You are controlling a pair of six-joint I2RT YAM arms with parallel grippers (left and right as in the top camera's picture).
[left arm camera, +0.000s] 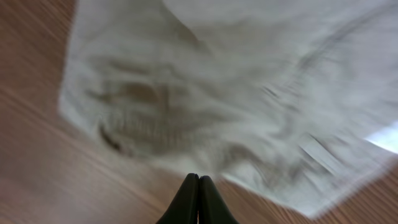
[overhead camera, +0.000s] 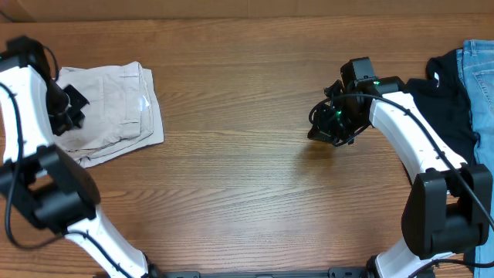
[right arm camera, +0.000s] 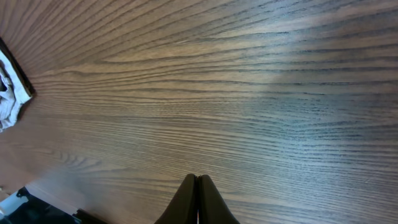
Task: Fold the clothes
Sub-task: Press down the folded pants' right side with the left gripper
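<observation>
the wooden worktop (overhead camera: 247, 177) fills the overhead view, with one white and black arm reaching in from each lower corner. at the far left lie the beige shorts (overhead camera: 116, 108), gathered into a compact, layered, roughly square bundle flat on the wood, well apart from everything on the right. at the far right edge a black garment (overhead camera: 448, 100) lies bunched, with blue denim jeans (overhead camera: 482, 77) just beside it and running out of view. the left end effector (overhead camera: 73, 108) hangs over the left part of the shorts; its wrist view is blurred, but the fingers are pressed together with nothing between them, and whether they touch the cloth cannot be told. the right end effector (overhead camera: 324, 131) sits over bare wood right of centre, near the black garment, fingers likewise pressed together and empty.
</observation>
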